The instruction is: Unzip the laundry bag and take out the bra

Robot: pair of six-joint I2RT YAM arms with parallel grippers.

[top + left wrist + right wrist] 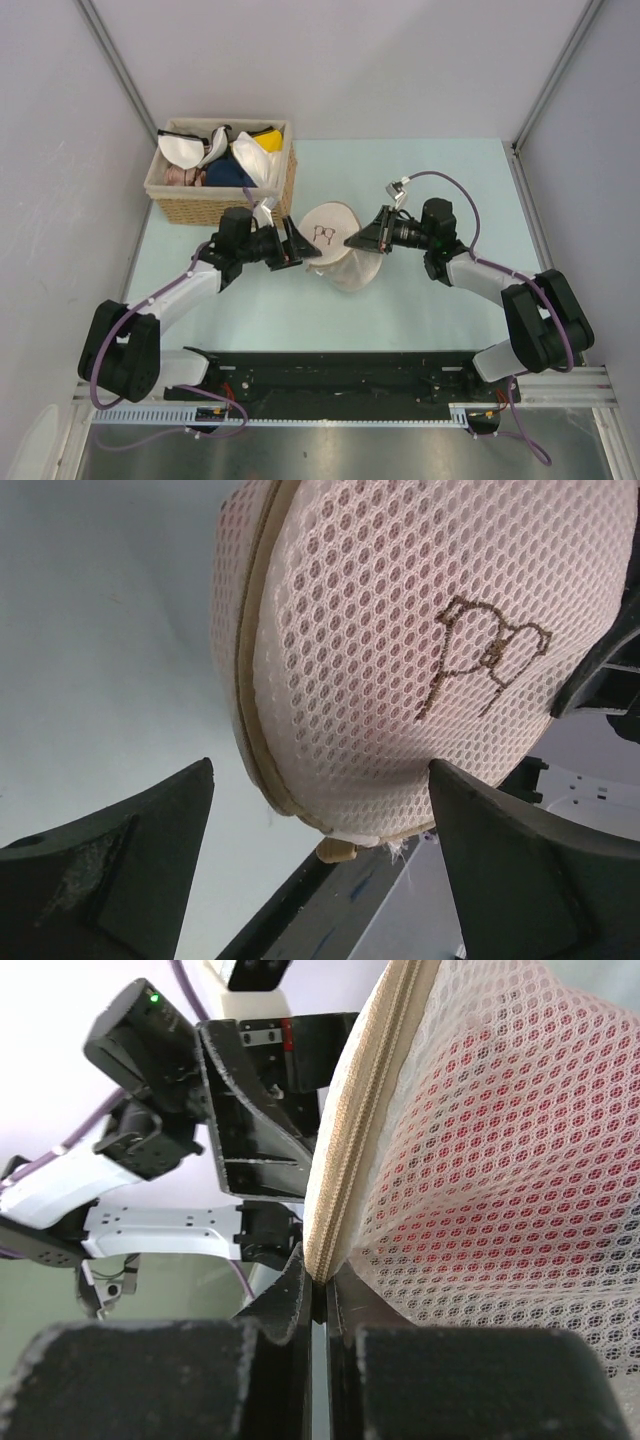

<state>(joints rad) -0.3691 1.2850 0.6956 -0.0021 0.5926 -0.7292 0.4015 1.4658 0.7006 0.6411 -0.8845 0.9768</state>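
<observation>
- Our right gripper [320, 1300] is pinched almost fully together, its two dark pads [470, 1380] squeezing the tan zipper [350, 1160] tape at the rim of the laundry bag [520, 1080].
- Just above that pinch the zipper climbs away from the claw, and its teeth look meshed along the stretch we can see.
- To the right of the pinch, the bra [440, 1230] shows red through the cream mesh; it is inside the bag.
- Straight across the bag from this claw we see the left gripper [320, 820], its jaws spread wide.
- The bag's lower rim sits in the gap between the left fingertips [150, 850]. They do not yet press on it.
- A small tan tab [335, 850] pokes out at that rim, between the left fingers.
- Further up from the left claw, the bag's round face carries a brown line drawing [490, 655].
- From above, the bag lies between the two claws over the pale table [450, 170], with its round face tilted upward.
- Behind the left claw, near the bag but apart from it, stands a wicker basket [185, 208] holding white, yellow and dark blue garments [250, 160].
</observation>
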